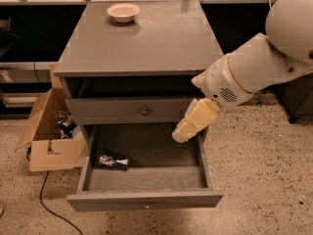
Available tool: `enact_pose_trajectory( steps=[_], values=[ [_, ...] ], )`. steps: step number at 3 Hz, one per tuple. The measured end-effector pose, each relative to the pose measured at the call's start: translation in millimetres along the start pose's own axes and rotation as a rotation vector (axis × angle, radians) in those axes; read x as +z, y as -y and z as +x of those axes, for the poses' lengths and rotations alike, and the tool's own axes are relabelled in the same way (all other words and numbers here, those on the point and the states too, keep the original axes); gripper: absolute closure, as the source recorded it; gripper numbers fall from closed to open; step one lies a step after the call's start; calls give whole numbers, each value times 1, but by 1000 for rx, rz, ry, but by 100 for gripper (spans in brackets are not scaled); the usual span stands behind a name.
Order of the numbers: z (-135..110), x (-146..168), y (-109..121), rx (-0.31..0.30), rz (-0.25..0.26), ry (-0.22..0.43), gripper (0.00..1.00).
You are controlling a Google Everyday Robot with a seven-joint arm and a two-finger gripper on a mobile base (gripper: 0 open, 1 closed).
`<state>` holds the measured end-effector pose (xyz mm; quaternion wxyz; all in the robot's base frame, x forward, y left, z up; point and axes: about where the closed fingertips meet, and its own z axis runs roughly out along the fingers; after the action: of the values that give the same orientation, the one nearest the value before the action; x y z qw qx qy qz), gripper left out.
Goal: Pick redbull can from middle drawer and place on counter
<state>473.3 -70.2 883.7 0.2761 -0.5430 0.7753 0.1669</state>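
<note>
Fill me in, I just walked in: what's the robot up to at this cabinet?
The robot's arm extends toward the open middle drawer, where the redbull can lies on its side at the left. The gripper hangs over the drawer's right side, well apart from the can. Nothing is picked yet; the counter carries a cream bowl.
</note>
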Motion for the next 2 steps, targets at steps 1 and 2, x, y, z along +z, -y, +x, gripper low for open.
enact_pose_trajectory(
  steps=[1, 2],
  values=[
    [11, 30, -2, -27, 0, -29, 0],
    [33, 107, -9, -75, -16, -72, 0]
  ],
)
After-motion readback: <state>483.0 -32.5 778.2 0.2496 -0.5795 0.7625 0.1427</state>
